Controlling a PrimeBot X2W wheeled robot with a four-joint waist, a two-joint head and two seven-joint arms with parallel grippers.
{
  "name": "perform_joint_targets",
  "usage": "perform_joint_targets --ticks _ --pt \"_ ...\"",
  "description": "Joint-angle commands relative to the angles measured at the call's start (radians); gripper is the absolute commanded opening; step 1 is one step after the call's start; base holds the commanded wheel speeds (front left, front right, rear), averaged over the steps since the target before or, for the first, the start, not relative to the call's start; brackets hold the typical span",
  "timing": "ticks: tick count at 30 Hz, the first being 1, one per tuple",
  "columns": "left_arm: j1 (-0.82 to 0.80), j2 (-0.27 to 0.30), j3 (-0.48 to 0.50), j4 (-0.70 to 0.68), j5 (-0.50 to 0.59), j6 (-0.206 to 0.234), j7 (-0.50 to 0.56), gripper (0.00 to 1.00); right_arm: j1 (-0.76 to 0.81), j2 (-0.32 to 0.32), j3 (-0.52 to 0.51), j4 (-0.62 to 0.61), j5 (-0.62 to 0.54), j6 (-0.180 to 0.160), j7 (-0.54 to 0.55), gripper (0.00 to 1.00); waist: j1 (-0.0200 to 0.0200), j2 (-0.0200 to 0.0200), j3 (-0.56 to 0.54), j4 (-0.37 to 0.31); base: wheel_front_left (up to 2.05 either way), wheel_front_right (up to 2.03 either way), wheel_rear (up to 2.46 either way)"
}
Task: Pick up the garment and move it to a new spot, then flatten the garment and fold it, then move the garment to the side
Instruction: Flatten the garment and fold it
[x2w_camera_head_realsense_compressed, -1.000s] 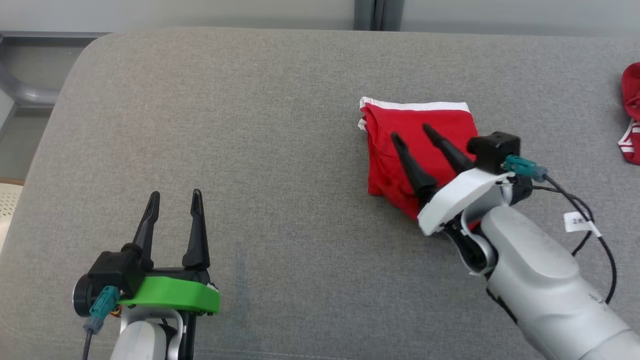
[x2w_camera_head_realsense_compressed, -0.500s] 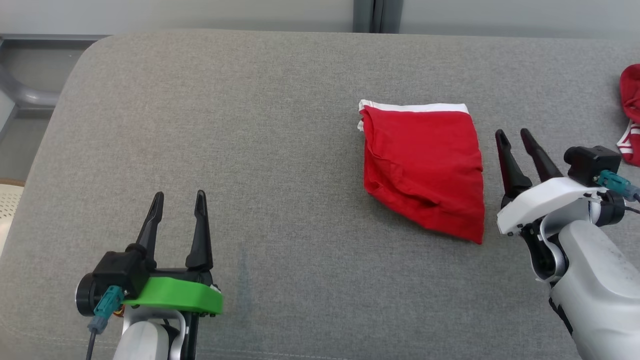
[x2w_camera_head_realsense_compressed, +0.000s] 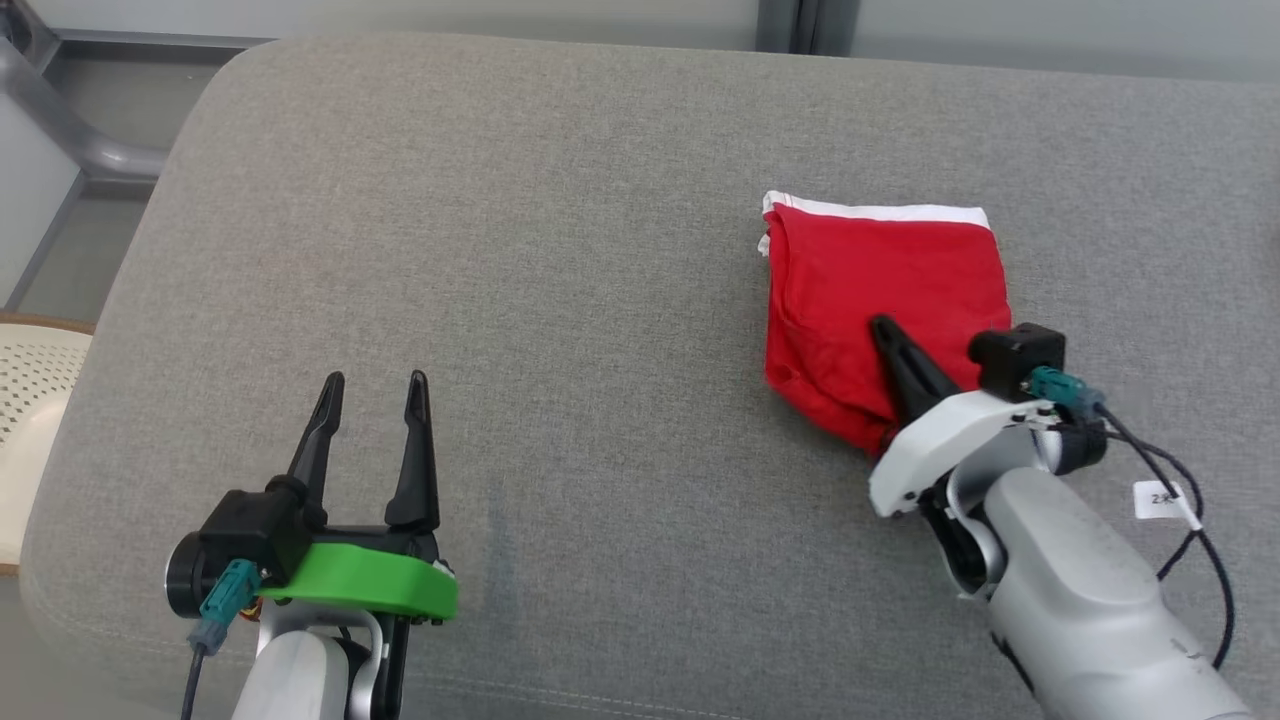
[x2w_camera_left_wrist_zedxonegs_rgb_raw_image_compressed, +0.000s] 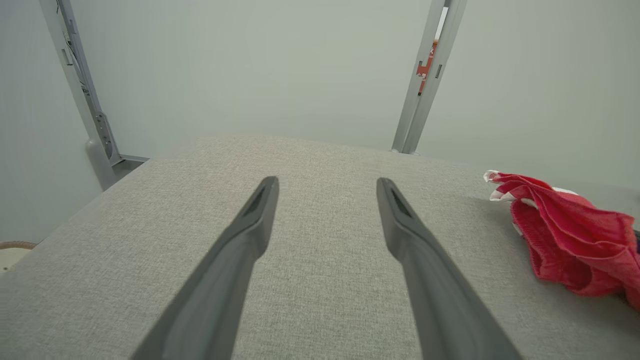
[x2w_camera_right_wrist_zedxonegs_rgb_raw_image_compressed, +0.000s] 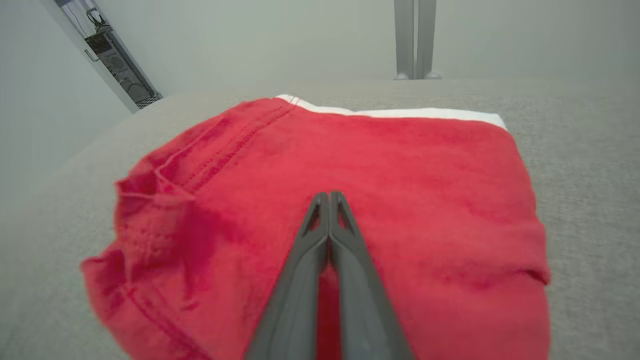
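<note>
R jaws shut atop red garment (x2w_camera_head_realsense_compressed: 880, 270); L jaws wide; cable tag (x2w_camera_head_realsense_compressed: 1160, 498) illegible.

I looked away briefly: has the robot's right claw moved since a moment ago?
Yes, leftward: the right gripper stood beyond the right edge of the red garment; now it is over its near right part, shut.

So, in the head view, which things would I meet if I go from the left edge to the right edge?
Cream perforated seat → left tool, open → red garment → white cable tag.
</note>
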Motion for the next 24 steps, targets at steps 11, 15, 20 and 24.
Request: perform_joint_targets --ticks 11,15,20,24 --pt "-0.026 0.004 -0.019 0.007 -0.037 0.007 0.0 1.0 0.05 0.097 0.091 -0.07 0.0 -0.001 -0.004 0.0 0.0 -0.0001 0.008 0.018 0.0 0.0 0.0" --pt "-0.027 0.004 -0.015 0.009 -0.038 0.012 0.0 1.0 0.043 0.1 0.08 -0.114 -0.02 -0.001 -0.004 0.0 0.0 -0.0001 0.004 0.002 0.0 0.0 0.0" --pt "-0.009 0.004 0.015 0.012 -0.013 0.005 0.0 1.0 0.069 0.065 -0.003 -0.213 -0.058 -0.001 -0.003 0.0 0.0 -0.0001 -0.02 -0.049 0.0 0.0 0.0" --pt "0.007 0.004 0.039 0.012 0.01 0.0 0.0 1.0 0.099 0.029 -0.083 -0.282 -0.096 -0.001 -0.003 0.0 0.0 -0.0001 -0.043 -0.097 0.0 0.0 0.0"
